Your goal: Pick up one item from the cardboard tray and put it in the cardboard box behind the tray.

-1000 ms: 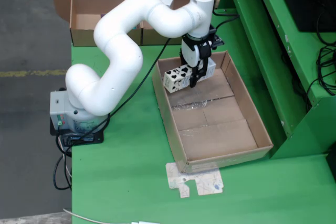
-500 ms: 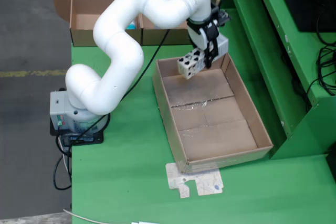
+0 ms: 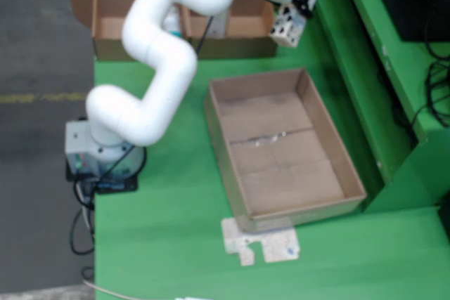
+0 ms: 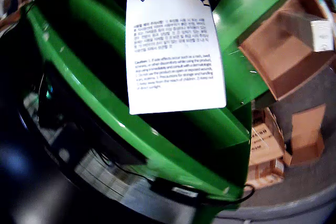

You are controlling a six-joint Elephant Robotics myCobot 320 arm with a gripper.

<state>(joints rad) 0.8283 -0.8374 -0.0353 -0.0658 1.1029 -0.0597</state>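
Jaws (image 3: 294, 6) are clamping a small white carton with black cow-like patches (image 3: 287, 26), holding it in the air at the far right of the overhead view, just past the right end of the cardboard box (image 3: 232, 29) that is standing behind the tray. A second ago I was gripping this same carton low over the far end of the cardboard tray (image 3: 351, 180); now I am carrying it clear above the tray's far wall and out toward the box, so the pick-up part looks done and the drop is what remains. By my judgement I am sitting a little to the right of the box opening and would need to come back left before letting go. The tray itself is showing only bare cardboard and a strip of tape now.

From my wrist view the carton (image 4: 176, 56) is hanging straight below me, its white back panel covered in fine print. I am making out the word "Caution" opening one paragraph; the rest is too small to read. Green surface (image 4: 131, 129) is blurring past beneath it.
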